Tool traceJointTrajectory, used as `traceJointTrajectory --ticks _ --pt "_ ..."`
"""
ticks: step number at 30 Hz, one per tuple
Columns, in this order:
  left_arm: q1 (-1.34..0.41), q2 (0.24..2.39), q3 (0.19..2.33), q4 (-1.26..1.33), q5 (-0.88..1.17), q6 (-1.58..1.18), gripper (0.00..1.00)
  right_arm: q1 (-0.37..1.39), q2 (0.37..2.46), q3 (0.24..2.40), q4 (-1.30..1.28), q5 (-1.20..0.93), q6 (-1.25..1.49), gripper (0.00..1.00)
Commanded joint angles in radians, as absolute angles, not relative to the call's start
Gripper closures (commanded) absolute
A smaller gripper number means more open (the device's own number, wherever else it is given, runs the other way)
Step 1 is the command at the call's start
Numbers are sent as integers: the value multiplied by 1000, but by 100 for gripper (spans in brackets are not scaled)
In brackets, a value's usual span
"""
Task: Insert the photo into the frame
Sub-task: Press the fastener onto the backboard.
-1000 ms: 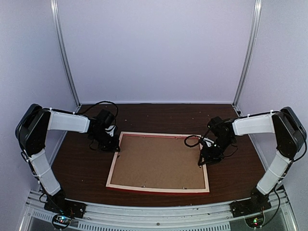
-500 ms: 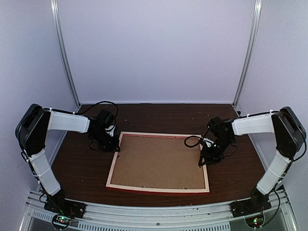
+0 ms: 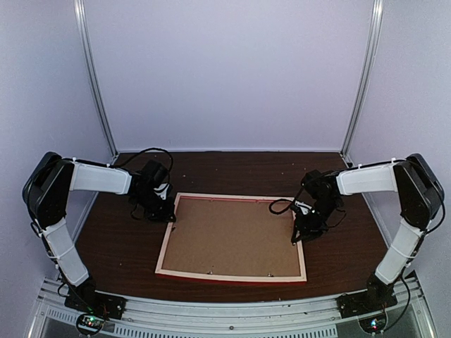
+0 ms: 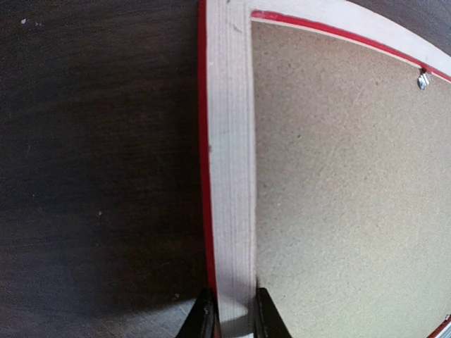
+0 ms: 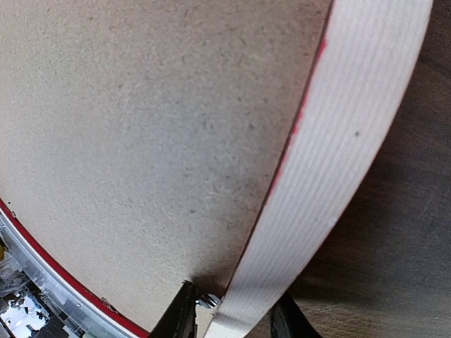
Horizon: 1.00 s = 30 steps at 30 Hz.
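Note:
The frame (image 3: 167, 243) lies face down on the dark table, pale wood back up, red showing at its edges. A plain brown backing board (image 3: 232, 236) fills its opening. The photo is hidden. My left gripper (image 3: 169, 215) sits at the frame's far left corner. In the left wrist view it (image 4: 235, 325) is shut on the left rail (image 4: 231, 155). My right gripper (image 3: 299, 238) is at the right rail. In the right wrist view it (image 5: 232, 320) straddles that rail (image 5: 338, 155), with a gap and a small metal tab (image 5: 207, 302) on the inner side.
Metal uprights (image 3: 95, 84) and pale walls close in the back and sides. Small metal tabs (image 3: 211, 268) line the frame's near rail. The aluminium base rail (image 3: 225, 310) runs along the table's near edge.
The right gripper's jaws have narrowed around the right rail and its wrist has shifted slightly. The left arm and the frame have not moved.

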State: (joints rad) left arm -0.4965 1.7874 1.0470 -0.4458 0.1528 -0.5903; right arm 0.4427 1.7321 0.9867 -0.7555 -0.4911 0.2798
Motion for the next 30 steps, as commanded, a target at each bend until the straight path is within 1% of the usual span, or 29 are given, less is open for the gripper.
traceJointTrajectory --ticks 1,6,14,17,24,30 --pt "-497 1783 1043 -479 150 -560 89 452 1840 942 -824 -371 256 69" --pt "-497 1782 1045 -481 149 -559 89 454 1861 965 -834 -362 254 68" --pt "-497 1776 1036 -480 147 -561 89 456 1888 1005 -850 -343 253 61" --pt "-497 1775 1030 -480 147 -563 89 455 1890 1014 -857 -345 247 60" --pt "-497 1773 1026 -476 148 -563 89 455 1901 1025 -868 -342 231 66" --pt "-497 1773 1024 -475 150 -563 89 454 1915 1039 -876 -341 226 74"
